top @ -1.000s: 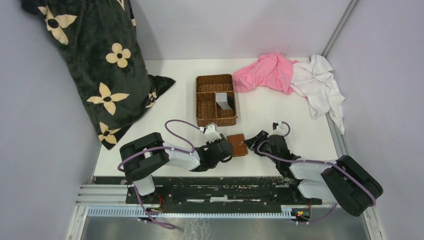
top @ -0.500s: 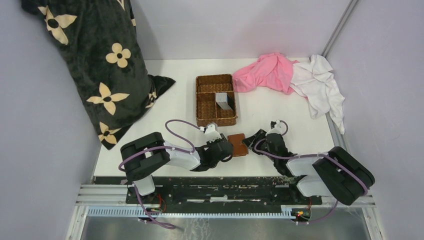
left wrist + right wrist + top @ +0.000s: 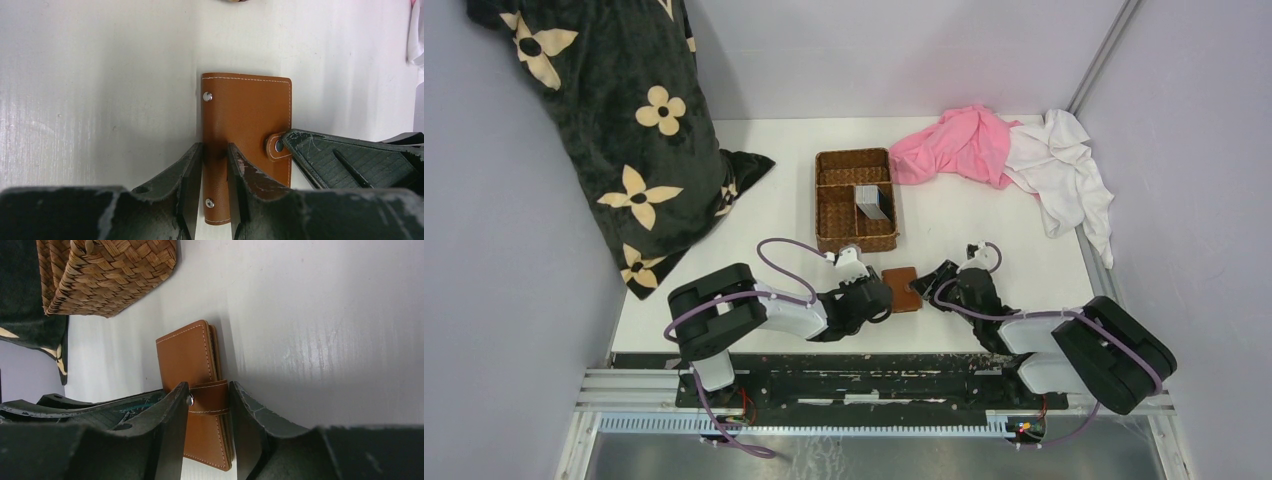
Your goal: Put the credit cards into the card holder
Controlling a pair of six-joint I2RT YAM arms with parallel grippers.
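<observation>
The card holder [image 3: 901, 288] is a closed brown leather wallet lying flat on the white table between my two grippers. My left gripper [image 3: 884, 294] pinches its spine edge; in the left wrist view [image 3: 215, 167] the spine sits tight between both fingers. My right gripper [image 3: 925, 284] is part open across the snap tab [image 3: 210, 397], which is still fastened over the card holder [image 3: 187, 357]. The credit cards [image 3: 874, 202] are grey and stand on edge in a right-hand compartment of the wicker basket, away from both grippers.
The brown wicker basket [image 3: 836, 215] stands just behind the card holder and also shows in the right wrist view [image 3: 110, 275]. A dark flowered pillow [image 3: 614, 130] leans at the left. Pink cloth [image 3: 954, 145] and white cloth [image 3: 1064, 170] lie at the back right.
My right arm has shifted a little to the left, toward the card holder. The left gripper and the card holder have barely moved.
</observation>
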